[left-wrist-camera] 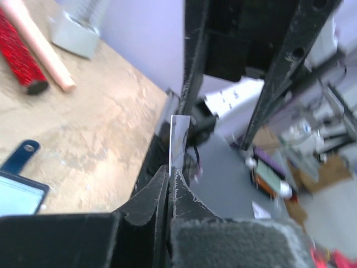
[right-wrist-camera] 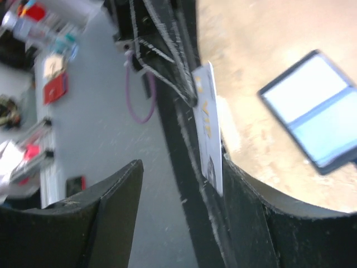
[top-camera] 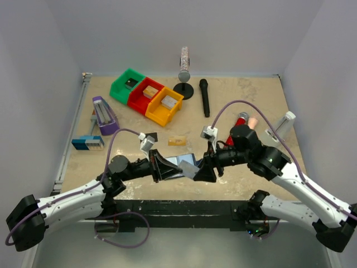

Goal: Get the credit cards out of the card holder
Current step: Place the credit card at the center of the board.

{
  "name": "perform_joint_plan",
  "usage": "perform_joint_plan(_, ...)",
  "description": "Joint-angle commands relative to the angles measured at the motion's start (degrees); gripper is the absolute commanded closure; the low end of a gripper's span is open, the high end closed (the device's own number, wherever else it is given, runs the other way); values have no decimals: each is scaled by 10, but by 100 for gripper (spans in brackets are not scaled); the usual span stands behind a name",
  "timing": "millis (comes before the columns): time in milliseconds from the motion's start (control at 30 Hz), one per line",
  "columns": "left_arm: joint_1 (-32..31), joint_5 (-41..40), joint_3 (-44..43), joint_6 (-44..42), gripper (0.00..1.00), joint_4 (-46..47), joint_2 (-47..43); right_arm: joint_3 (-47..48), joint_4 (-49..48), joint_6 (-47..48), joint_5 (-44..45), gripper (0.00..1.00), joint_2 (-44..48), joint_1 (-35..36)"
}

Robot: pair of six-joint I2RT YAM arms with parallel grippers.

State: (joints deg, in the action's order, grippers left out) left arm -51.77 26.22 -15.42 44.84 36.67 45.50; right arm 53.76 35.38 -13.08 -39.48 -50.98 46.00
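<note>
Now the left claw (left-wrist-camera: 169, 174) is clenched on a silvery card (left-wrist-camera: 179, 139), held edge-up close to the near edge of the tabletop (top-camera: 251, 95). The right claw (right-wrist-camera: 181, 167) gapes released around it, one finger touching the card. Just beside them the card holder (top-camera: 184, 163) lies open, with a tan card (top-camera: 177, 139) beyond it and the bins (top-camera: 146, 96) toward the far-left corner.

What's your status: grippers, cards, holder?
Left gripper shut on silver card. Right gripper open beside that card. Holder lying open on table. Nothing seen in the way.
</note>
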Motion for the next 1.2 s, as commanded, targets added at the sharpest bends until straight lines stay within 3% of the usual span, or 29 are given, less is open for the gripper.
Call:
perform_joint_plan(0,2,-197,56,78,100,132,-18,-61,-138,-119,112,37,54,-15)
perform_joint_plan(367,3,-252,102,111,100,242,-13,-139,-275,-251,164,37,41,-26)
perform_joint_plan(600,3,-235,113,123,100,299,10,-175,-389,-305,112,39,32,-59)
perform_joint_plan(767,3,-230,115,128,100,318,19,-168,-400,-310,90,42,19,-71)
perform_joint_plan(867,3,-227,112,130,100,309,21,-169,-412,-315,81,46,12,-72)
perform_joint_plan(1167,3,-226,115,131,100,315,24,-170,-449,-331,43,73,-7,-72)
